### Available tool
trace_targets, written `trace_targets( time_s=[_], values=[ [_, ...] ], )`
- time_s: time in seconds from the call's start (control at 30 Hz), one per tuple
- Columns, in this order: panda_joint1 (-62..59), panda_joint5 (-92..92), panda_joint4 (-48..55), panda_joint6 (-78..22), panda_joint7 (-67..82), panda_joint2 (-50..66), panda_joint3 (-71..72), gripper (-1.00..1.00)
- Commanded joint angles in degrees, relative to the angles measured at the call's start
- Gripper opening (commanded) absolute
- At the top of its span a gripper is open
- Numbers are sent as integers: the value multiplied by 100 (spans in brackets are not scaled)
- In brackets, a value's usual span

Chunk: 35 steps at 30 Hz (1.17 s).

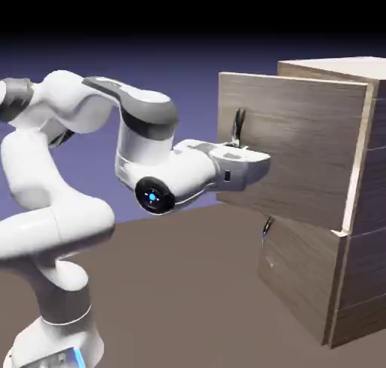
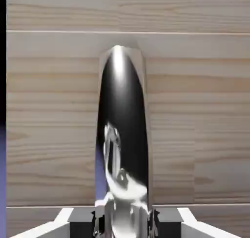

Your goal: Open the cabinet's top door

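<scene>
Look at the exterior view first: it gives you what the hand camera cannot. The cabinet (image 1: 354,208) stands as a tall box of grey-brown wood grain with pale edges, and the top door (image 1: 301,151) has swung out from its front, its free edge toward the arm while the hinged side stays at the cabinet's near corner. Below it the lower panel (image 1: 301,276) sits flush, its own small dark handle (image 1: 267,227) just under the wrist. The gripper (image 1: 240,142) is at the door's handle (image 1: 239,124), a thin dark curved bar near the free edge — but from here the white hand hides the fingertips, so you cannot read the jaws in this view.

The hand view fills that gap. Pale horizontal grain fills nearly the whole picture, with one thin seam line across the upper part. Straight ahead of the jaws, the handle (image 2: 123,129) rises as a glossy, dark, round-topped bar with bright reflections down its face. Its lower end sits between the two grey fingertips (image 2: 99,222) — they press in close on either side, so the jaws are nearly closed around the handle, gripping it. A sliver of blue-violet backdrop shows at the far left of the jaws.
</scene>
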<state>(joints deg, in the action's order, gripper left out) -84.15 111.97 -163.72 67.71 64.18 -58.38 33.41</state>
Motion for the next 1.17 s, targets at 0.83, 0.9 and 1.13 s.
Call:
trace_targets(
  time_s=[0.83, 0.9, 1.13],
  values=[
    [-1514, -4975, 4099, -2022, 2215, 5400, 242, -100],
    [-1467, -5254, 4492, -2085, 2183, 5815, 295, -100],
    [-1247, -5911, 5572, -2316, 1985, 6892, 413, 100]
  ],
)
